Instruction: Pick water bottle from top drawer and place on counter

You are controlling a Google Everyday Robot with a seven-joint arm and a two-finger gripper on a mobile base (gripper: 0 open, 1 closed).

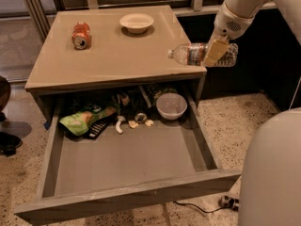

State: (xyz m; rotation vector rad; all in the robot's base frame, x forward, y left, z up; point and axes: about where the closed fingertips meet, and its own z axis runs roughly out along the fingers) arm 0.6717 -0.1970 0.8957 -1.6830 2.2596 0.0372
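Note:
The water bottle [195, 54] is a clear crinkled bottle with a white cap and a dark-and-red label. It lies on its side in the air, cap pointing left, over the right front corner of the counter [108, 51]. My gripper [215, 53] is shut on the water bottle near its middle, with one tan finger [214, 52] across its front. The top drawer [122, 159] stands pulled open below the counter, its grey floor bare in front.
An orange-red soda can [81, 35] and a white bowl [136, 22] sit on the counter's far side. In the drawer's back are a grey bowl [171, 106], a green snack bag [83, 120] and small bits. A cable [202, 206] lies on the floor.

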